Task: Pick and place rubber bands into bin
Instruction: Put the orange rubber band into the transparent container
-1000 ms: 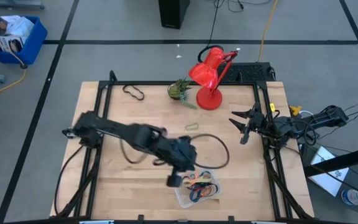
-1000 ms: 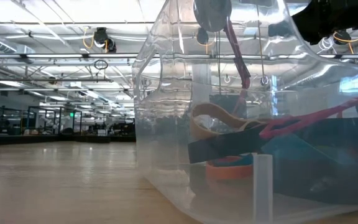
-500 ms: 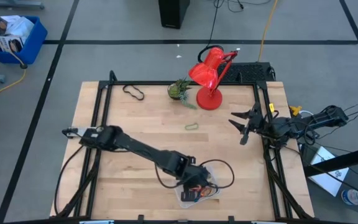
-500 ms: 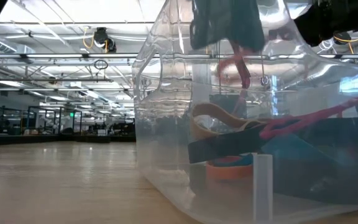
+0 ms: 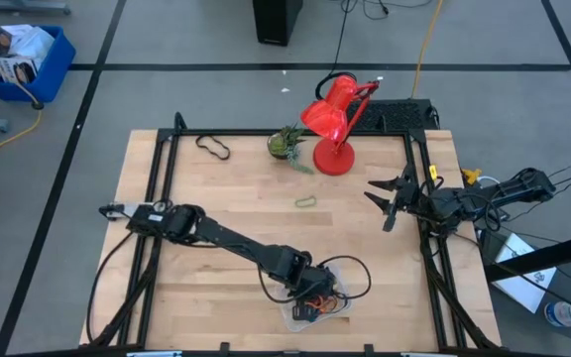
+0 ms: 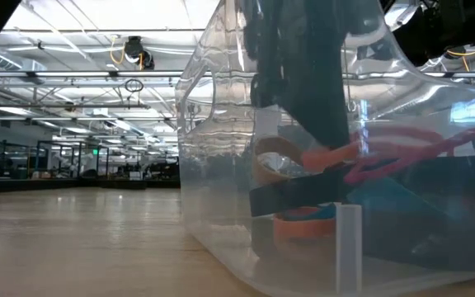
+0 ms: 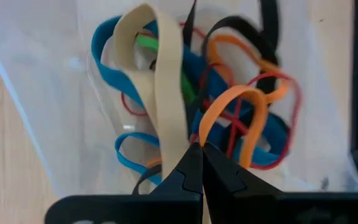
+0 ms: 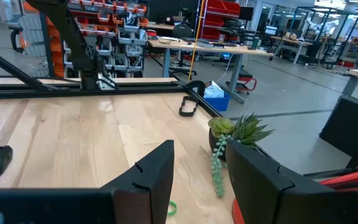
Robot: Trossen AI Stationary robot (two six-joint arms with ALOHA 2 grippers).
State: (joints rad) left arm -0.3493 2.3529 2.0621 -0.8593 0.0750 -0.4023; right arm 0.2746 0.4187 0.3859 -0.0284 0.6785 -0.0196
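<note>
1. Work surface: a light wooden table top (image 5: 226, 198) inside a black frame, standing on a grey floor crossed by dark lines.
2. On the table's far side: a red desk lamp (image 5: 335, 124), a small potted plant (image 5: 286, 142) beside it, and a black loop (image 5: 213, 147) near the far left corner. A single green rubber band (image 5: 306, 202) lies on bare wood, well apart from the bin.
3. Off the table: a blue bin (image 5: 23, 61) on the floor at far left.
4. Room (low view): ceiling lights and distant shelving show behind the clear bin (image 6: 221, 206).
5. Left gripper (image 5: 310, 296): lowered into the bin at the table's near edge, fingers (image 7: 191, 171) pressed together, pinching an orange rubber band (image 7: 241, 99) above the heap of rubber bands (image 7: 229, 124).
6. Right gripper (image 5: 383, 201): hovers at the table's right edge, fingers apart, holding nothing.
7. Hard to make out: the bin's clear walls distort its contents in the low view; the arm hides part of the bin from above.
</note>
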